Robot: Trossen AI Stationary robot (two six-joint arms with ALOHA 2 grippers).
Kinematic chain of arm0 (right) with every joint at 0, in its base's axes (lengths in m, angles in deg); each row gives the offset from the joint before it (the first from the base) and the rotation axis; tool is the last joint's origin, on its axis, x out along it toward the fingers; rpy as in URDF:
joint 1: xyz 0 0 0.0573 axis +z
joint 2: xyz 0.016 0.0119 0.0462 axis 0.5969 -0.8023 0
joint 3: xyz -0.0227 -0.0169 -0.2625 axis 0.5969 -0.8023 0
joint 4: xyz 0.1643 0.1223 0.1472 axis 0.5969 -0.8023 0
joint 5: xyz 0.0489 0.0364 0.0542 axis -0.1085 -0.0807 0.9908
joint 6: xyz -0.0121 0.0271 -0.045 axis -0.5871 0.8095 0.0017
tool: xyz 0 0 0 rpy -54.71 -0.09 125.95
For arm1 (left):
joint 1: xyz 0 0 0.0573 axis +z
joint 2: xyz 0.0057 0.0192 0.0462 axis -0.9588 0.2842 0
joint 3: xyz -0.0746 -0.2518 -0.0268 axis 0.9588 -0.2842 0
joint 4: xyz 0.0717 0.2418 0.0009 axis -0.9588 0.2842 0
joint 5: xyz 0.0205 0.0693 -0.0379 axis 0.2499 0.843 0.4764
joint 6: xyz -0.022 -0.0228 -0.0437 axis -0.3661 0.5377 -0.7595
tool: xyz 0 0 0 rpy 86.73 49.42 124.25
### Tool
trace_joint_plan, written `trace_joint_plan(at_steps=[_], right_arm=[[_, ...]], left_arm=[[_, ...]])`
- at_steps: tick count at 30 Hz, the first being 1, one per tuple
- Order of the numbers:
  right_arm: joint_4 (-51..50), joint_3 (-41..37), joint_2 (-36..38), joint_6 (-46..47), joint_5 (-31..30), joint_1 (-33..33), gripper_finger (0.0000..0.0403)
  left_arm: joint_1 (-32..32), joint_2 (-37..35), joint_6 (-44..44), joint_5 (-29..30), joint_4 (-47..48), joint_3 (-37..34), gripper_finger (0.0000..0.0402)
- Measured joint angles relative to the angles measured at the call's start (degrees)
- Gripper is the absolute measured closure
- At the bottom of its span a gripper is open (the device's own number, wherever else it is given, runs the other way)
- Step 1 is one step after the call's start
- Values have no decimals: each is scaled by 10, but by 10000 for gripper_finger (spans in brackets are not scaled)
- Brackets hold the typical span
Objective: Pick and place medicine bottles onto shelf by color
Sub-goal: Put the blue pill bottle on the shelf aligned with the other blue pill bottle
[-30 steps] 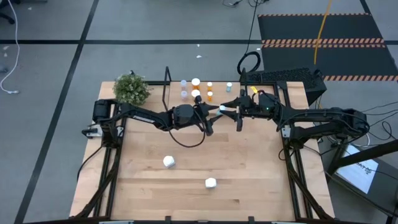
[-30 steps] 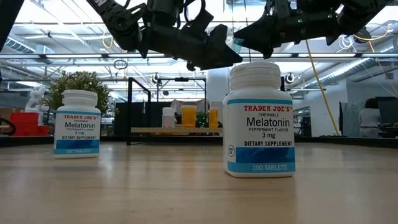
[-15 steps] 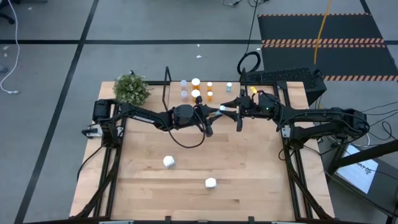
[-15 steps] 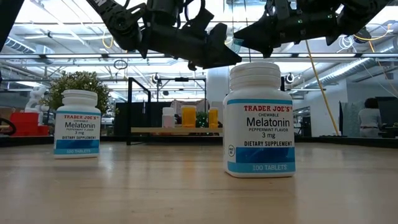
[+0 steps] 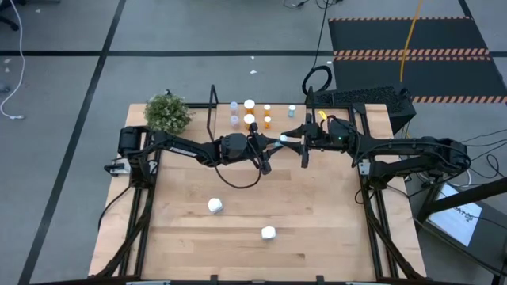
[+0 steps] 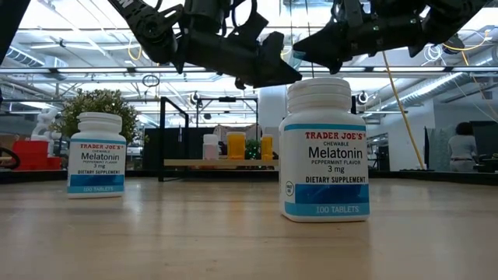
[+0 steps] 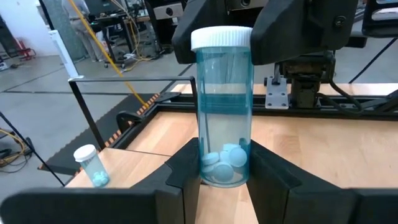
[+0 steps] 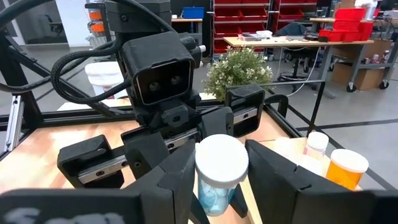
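A pale blue medicine bottle with a white cap hangs upright above the table's far middle, between my two grippers. My left gripper comes from the table's left and is shut on its lower body. My right gripper comes from the right and is shut on its top. In the high view the two meet just in front of the shelf, where several orange, pale blue and white bottles stand on their bases. Two white melatonin bottles stand upright on the near tabletop. My left gripper pinches the bottle's lower body just above its base between its two fingers. The fingers lie level, coming from the table's left, across the bottle. The bottle stands upright, clear of the table. My right gripper pinches the bottle's white cap between its two fingers, level, from the table's right. Its fingers flank the top of the upright bottle, across its length.
A small potted plant stands at the far left corner. The shelf's black end frames rise on either side of the shelf bottles. One pale blue bottle stands at the shelf's right end. The two white bottles stand on the near tabletop.
My left gripper's fingers have closed in on the bottle's lower body and taken hold. Both arms have kept their places, and the bottle has stayed upright between them.
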Motion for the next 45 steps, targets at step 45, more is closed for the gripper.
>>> trace_joint_plan(at_steps=[45], right_arm=[[-214, 36, -14, 35, 14, 0, 167]], left_arm=[[5, 0, 144, -24, 124, 0, 289]])
